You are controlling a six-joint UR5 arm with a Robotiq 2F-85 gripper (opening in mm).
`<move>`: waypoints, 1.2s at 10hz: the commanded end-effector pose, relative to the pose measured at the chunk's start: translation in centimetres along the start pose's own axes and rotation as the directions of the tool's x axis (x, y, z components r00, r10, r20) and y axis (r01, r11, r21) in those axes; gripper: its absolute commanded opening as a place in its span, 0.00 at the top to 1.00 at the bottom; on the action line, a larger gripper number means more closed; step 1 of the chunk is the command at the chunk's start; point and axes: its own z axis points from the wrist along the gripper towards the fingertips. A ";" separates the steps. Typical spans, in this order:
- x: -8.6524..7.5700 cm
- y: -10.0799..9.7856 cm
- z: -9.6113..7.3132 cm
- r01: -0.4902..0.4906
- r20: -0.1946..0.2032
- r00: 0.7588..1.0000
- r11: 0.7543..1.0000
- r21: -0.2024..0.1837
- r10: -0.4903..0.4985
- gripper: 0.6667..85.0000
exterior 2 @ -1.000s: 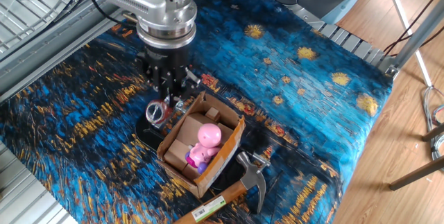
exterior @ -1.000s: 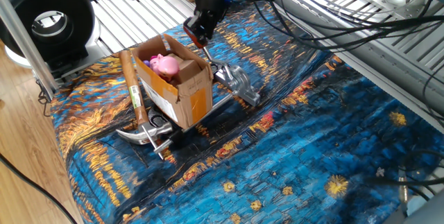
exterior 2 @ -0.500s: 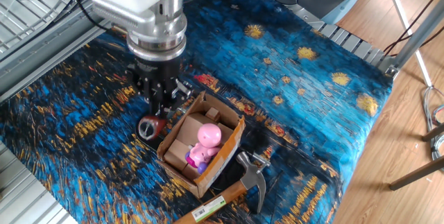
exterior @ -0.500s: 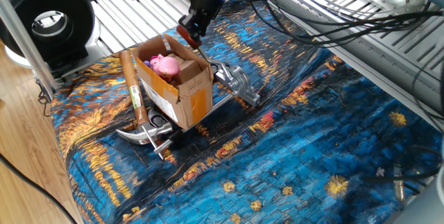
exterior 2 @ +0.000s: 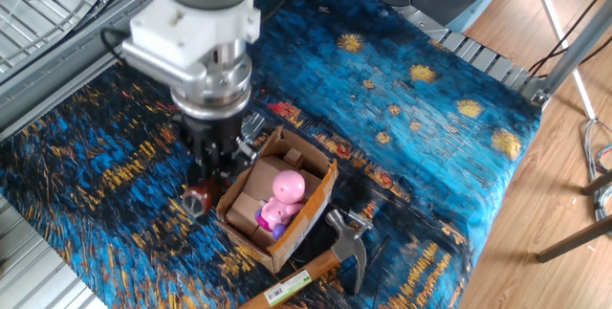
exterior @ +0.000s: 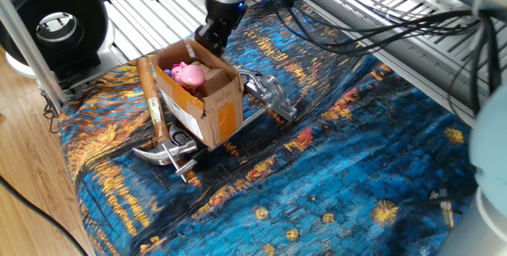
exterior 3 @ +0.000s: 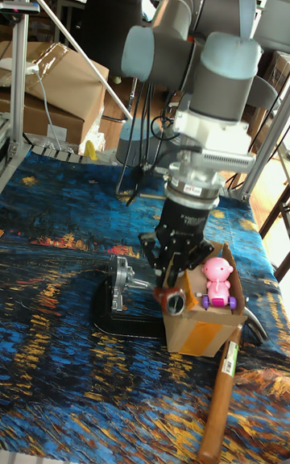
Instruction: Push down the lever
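A: Begin with the surface. What is the hazard there?

B: It is covered by a loose blue and gold printed cloth. Judgement: downward force applied off-axis could drag the cloth and shift everything resting on it.

A: Next item, the cardboard box.

B: The box stands open-topped, touching or just beside the fixture, with a pink toy inside. The jaws hang right at its rim. Judgement: any sideways drift toward the box would catch the flap and tip or slide it.

A: The hammer?

B: The claw hammer lies on the far side of the box from the fixture. Low risk unless the box is shoved into it.

A: State of the jaws?

B: The fingers appear drawn close together around or just above the knob. Whether they are clenched on it, or merely pressing, cannot be told from these views.

A: Location of the lever?

B: It extends from the chrome fixture on its dark base. Its dark red knob is still raised, directly under the jaws, between the fixture and the box corner.

A: Smallest-scale failure?

B: Judgement: the round knob may slip out sideways from under the fingers, leaving the stroke incomplete. Continued force after the end stop could slide or lift the base.
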 end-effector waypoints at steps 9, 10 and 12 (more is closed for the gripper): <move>-1.4 0.0 5.8 -0.007 -0.032 0.999 0.999 -0.041 0.006 0.77; -1.3 0.3 6.0 -0.006 -0.038 0.999 0.998 -0.060 0.004 0.77; -1.2 0.7 6.6 0.002 -0.047 0.999 0.997 -0.079 -0.006 0.77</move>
